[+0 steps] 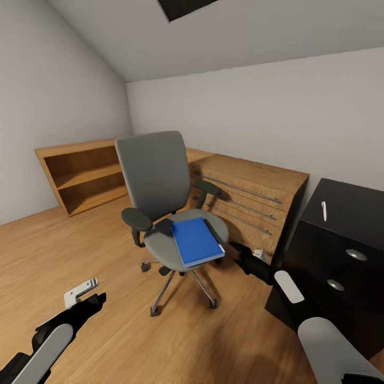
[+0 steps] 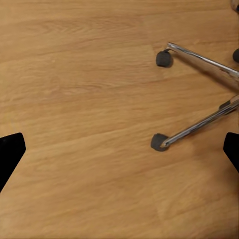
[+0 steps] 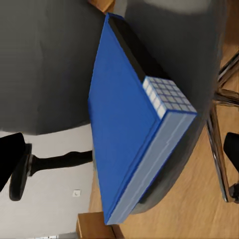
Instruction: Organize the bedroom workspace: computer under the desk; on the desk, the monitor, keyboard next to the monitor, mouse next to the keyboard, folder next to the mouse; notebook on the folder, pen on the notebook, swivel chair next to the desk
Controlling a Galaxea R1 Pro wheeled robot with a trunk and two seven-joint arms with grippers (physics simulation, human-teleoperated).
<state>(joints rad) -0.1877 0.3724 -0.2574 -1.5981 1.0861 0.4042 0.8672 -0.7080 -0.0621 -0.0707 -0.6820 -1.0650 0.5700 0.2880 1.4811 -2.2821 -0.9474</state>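
Observation:
The grey swivel chair (image 1: 156,181) stands in the middle of the wood floor with the blue folder (image 1: 196,241) flat on its seat. My right gripper (image 1: 240,253) hovers just right of the seat's edge, open, a short way from the folder. In the right wrist view the folder (image 3: 124,114) lies between the spread fingers of the gripper (image 3: 122,154), untouched. At the right, the black desk (image 1: 352,205) carries the white pen (image 1: 324,210). Low at the left, my left gripper (image 1: 80,292) stands open over bare floor; between its fingers (image 2: 119,152) shows the chair's chrome base (image 2: 199,124).
A light wood drawer chest (image 1: 250,192) stands against the wall behind the chair. A low open wooden bookshelf (image 1: 85,173) sits at the back left. The desk's dark drawer unit with silver knobs (image 1: 356,255) is close by my right arm.

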